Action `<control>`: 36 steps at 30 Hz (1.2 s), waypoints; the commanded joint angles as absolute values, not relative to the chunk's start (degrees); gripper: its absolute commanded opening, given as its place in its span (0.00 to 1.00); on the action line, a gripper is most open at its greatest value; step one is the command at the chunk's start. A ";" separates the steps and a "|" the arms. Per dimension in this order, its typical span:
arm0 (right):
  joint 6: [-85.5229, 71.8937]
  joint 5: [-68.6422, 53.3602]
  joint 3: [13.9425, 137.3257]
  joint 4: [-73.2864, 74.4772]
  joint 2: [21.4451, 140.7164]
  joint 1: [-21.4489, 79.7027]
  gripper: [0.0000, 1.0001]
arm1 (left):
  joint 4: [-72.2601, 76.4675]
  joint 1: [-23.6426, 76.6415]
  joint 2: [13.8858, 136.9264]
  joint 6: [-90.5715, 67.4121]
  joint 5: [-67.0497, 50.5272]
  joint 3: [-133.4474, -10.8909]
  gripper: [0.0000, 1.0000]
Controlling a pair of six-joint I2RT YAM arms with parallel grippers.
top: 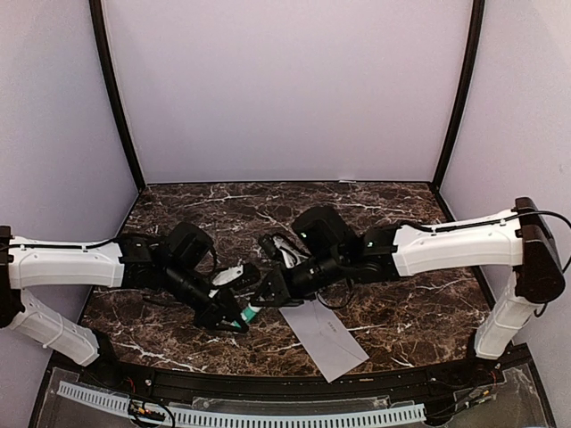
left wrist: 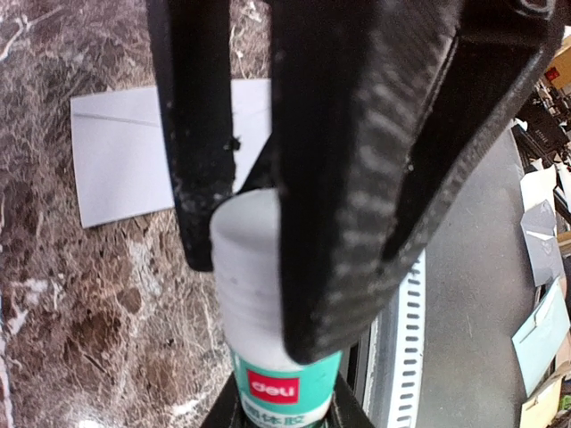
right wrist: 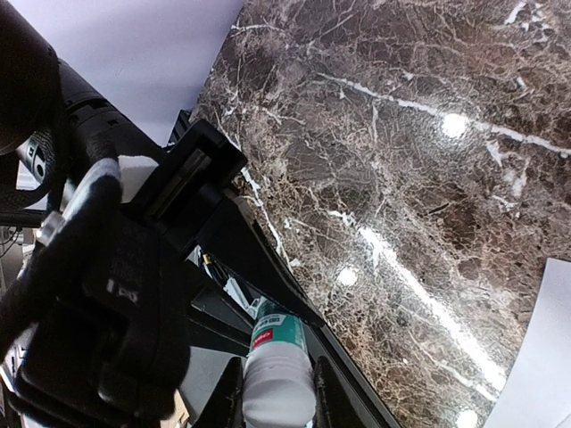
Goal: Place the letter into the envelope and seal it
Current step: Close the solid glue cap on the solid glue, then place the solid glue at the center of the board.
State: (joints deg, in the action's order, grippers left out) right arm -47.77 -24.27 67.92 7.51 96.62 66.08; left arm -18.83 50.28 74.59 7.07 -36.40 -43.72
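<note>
Where the two arms meet over the dark brown, white-veined marble table (top: 401,294), the top view shows a white plastic glue stick (top: 250,313) with a green and red label held between them. The left gripper (top: 234,321) has its jaws closed on one end, and the right gripper (top: 264,299) has its jaws closed on the other. Just right of them, near the table's front edge, a flat pale grey paper envelope (top: 326,339) lies skewed, partly under the right arm. The cream letter cannot be told apart from the envelope in any view.

From the left wrist, the right gripper's black fingers (left wrist: 201,178) pinch the white ribbed end of the glue stick, standing only narrowly apart. Farther down, the left gripper's fingertips flank the green labelled part. The envelope lies flat on the marble behind, apart from the stick.

From the right wrist, the right gripper's jaws clasp the white end of the stick from both sides. A pale corner of the envelope shows at the lower right edge.
</note>
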 commanded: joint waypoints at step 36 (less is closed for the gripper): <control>-45.79 -10.01 72.57 10.02 91.64 68.87 0.40 | -5.49 49.30 73.45 6.24 -35.70 -46.85 0.00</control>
State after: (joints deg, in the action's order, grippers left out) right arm -45.87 -10.90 70.39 12.91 90.35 68.05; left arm -6.85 49.34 73.47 6.68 -35.05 -45.60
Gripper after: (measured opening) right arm 0.442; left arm 0.232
